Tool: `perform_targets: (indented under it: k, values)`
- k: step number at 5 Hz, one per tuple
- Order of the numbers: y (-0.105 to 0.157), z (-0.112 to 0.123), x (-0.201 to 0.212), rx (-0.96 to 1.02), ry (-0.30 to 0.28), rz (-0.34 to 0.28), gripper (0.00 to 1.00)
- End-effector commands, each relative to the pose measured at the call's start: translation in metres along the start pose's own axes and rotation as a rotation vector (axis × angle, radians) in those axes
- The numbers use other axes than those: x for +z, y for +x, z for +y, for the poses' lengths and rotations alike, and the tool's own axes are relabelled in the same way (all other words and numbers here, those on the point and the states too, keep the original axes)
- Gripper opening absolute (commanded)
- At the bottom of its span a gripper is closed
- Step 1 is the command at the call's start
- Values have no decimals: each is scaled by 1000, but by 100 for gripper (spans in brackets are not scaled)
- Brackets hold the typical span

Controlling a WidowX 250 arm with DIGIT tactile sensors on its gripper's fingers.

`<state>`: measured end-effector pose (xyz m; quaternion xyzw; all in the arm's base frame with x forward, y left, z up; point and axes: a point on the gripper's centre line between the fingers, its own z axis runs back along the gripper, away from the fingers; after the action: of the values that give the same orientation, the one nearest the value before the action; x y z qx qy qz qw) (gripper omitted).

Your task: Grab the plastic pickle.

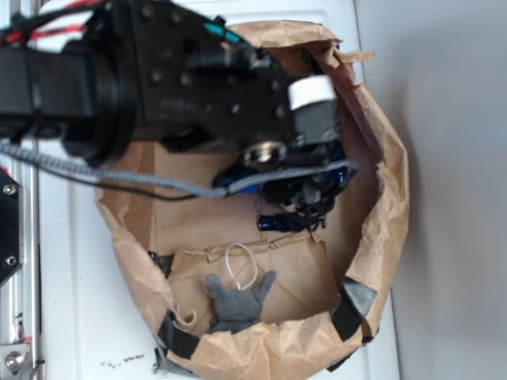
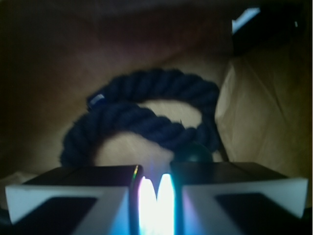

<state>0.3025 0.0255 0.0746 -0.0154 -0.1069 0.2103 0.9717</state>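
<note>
In the wrist view, the rounded dark-green end of the plastic pickle (image 2: 192, 152) pokes up just beyond my right finger, against the coiled navy-blue rope (image 2: 146, 117). My gripper (image 2: 155, 172) has its jaws drawn close together, with only a thin bright slit and nothing between them. The pickle sits beside the right fingertip, not in the grip. In the exterior view the gripper (image 1: 305, 198) hangs low inside the brown paper bag (image 1: 380, 158), over the rope (image 1: 277, 223). The arm hides the pickle there.
A grey plush toy (image 1: 234, 301) with a white loop lies on the bag's floor near its front wall. The crumpled bag walls rise all around, taped with black tape (image 1: 352, 305). The bag stands on a white surface (image 1: 71, 301).
</note>
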Motion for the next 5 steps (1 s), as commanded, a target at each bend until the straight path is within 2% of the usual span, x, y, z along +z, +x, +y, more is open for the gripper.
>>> perform_targets:
  k: [1, 2, 5]
  values:
    - [14, 16, 46, -115, -54, 70, 100]
    - [13, 16, 52, -350, -54, 102, 100]
    - [13, 16, 52, -350, -54, 102, 100]
